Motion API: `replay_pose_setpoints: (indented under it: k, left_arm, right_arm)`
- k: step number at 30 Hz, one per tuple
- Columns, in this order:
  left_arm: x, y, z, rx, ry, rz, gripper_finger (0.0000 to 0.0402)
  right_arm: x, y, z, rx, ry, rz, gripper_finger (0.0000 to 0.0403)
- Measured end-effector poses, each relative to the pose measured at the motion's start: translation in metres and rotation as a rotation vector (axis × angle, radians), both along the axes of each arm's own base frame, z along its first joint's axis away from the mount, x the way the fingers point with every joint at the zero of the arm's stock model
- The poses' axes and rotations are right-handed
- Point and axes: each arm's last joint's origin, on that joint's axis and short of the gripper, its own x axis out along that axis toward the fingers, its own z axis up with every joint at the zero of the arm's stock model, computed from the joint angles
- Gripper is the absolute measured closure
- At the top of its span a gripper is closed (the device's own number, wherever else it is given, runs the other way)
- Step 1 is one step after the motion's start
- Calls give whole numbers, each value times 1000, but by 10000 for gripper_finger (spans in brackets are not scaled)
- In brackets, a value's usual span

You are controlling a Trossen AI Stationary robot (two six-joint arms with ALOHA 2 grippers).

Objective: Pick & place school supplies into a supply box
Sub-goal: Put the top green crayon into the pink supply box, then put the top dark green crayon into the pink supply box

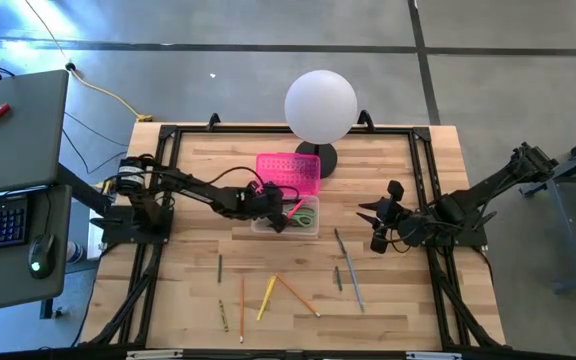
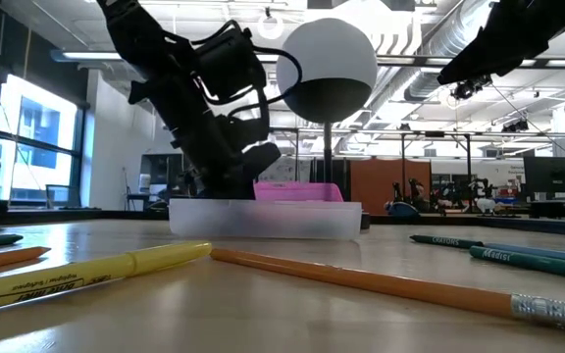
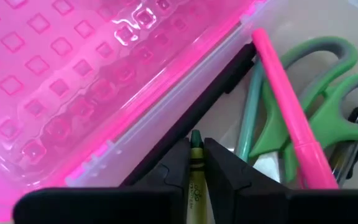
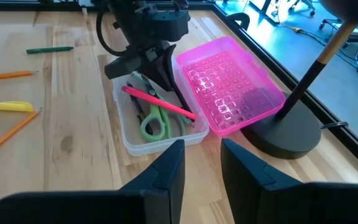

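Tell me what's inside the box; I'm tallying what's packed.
In the box: green scissors, a pink marker, a teal pen and a dark pen. The left tool holds a green crayon over it, hiding part of the base.

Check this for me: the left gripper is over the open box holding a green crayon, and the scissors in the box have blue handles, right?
Not quite. The left gripper does hold a green crayon over the open box, but the scissors have green handles, not blue. The left wrist view shows it.

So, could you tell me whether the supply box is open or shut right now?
Open: the pink lid is swung back beside the clear base, exposing the scissors and pink marker inside.
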Motion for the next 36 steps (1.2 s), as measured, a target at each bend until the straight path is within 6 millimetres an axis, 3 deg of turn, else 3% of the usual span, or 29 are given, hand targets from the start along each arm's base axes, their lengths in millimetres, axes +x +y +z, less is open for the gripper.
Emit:
replay_pose_setpoints:
  k: [10,15,25,30,36]
  left_arm:
    - [0,0,1,14,0,8,292]
    - [1,2,17,68,-31,15,287]
    - [23,3,75,204,-146,-61,289]
    - [29,3,87,206,-175,-60,289]
    - [29,3,89,205,-168,-61,289]
  right_arm:
    - [2,1,2,38,-40,-8,320]
    - [7,5,-4,139,-19,-2,320]
    - [37,21,-53,210,88,-165,320]
    - [52,24,-79,304,76,-300,320]
    - [68,19,-100,368,133,-312,320]
